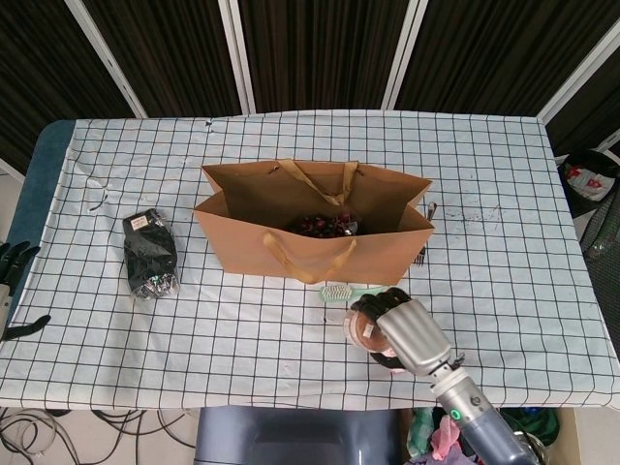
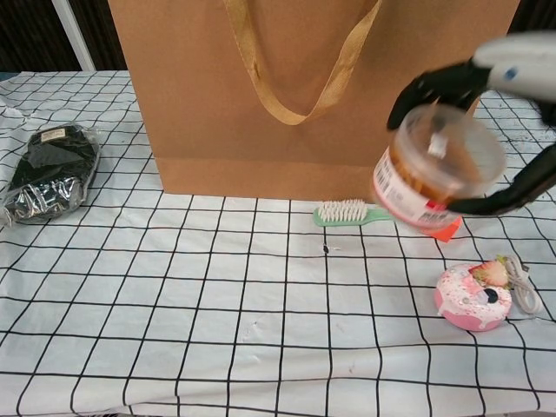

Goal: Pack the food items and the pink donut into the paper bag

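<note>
At the far left edge of the head view, the left robot hand [image 1: 14, 262] is showing only as dark fingertips off the side of the counter [image 1: 542, 194], and they are spread open, the thumb apart from the rest. A black packet [image 1: 150, 254] is lying flat on the checked cloth, well apart from everything else. The paper bag [image 1: 312, 231] is standing upright and open in the middle, with dark reddish contents sitting at its bottom (too small to identify). Just in front of the bag, a green brush [image 2: 350, 213] is lying on its side, bristles up, with an orange-red piece [image 2: 445, 230] at its handle end.

The right robot hand [image 2: 486, 122] is holding a clear plastic jar [image 2: 437, 165] off the counter — dark fingers curving over the top of the lid, the thumb hooking under the lower right side. The jar is tilting, its lid facing the chest camera, in front of the bag's lower right corner. The silver back of the hand is facing upward, the forearm running away toward the lower right.

The pink donut [image 2: 473, 297] is resting on the counter, below the raised jar and apart from it — a strawberry slice on top, a white cable [image 2: 523, 291] just beside it.
</note>
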